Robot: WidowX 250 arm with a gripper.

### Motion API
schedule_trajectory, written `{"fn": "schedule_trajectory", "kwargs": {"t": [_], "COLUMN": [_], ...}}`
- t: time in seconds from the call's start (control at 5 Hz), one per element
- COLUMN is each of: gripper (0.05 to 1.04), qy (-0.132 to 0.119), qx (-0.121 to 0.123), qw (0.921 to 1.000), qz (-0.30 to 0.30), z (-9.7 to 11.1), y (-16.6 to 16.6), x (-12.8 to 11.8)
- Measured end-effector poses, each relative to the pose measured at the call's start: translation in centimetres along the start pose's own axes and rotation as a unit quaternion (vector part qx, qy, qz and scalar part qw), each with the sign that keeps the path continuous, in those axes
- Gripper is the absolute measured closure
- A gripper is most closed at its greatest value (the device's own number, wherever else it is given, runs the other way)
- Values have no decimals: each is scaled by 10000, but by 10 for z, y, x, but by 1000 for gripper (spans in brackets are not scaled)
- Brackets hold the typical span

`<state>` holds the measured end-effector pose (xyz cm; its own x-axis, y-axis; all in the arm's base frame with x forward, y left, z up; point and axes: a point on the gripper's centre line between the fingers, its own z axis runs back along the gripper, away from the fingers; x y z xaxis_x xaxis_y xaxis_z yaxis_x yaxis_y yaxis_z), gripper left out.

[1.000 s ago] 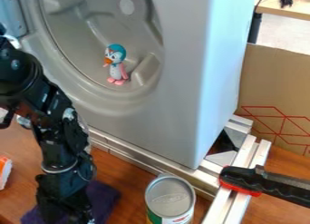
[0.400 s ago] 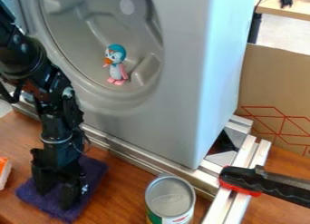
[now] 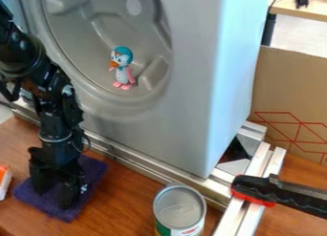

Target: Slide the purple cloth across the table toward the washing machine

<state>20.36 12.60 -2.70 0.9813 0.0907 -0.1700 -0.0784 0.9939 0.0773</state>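
Fingers (image 3: 68,194): spread apart, a strip of purple showing between them, both tips down at the cloth.
Cloth (image 3: 92,175): flat on the wooden surface (image 3: 127,197), directly under the fingers and reaching out past them on both sides (a fuzzy purple piece, by the look of it).
Arm (image 3: 54,94): slanting in from the upper left, its lower end upright over the cloth.
Can (image 3: 179,211): upright, well to the right of the fingers, beside the metal rail (image 3: 144,165).
Penguin (image 3: 121,70): in the round hollow of the gray housing (image 3: 191,87), above the rail.
Handle (image 3: 271,191): black and red, at the right.
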Motion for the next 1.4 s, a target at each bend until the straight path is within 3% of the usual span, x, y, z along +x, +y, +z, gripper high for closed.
{"fn": "schedule_trajectory", "kwargs": {"t": [0.4,0.6,1.0,1.2,1.4], "gripper": [83,83,83,83,83], "qy": [-191,-457,-1022,-1019,-1259], "qx": [15,8,-208,-331,-473], "qw": [9995,9987,9945,9938,9900], "qz": [237,205,-36,-281,-436], "z": [6,21,56,64,84], "y": [27,28,2,-21,-39], "x": [-2,-4,-32,-42,-49]}}
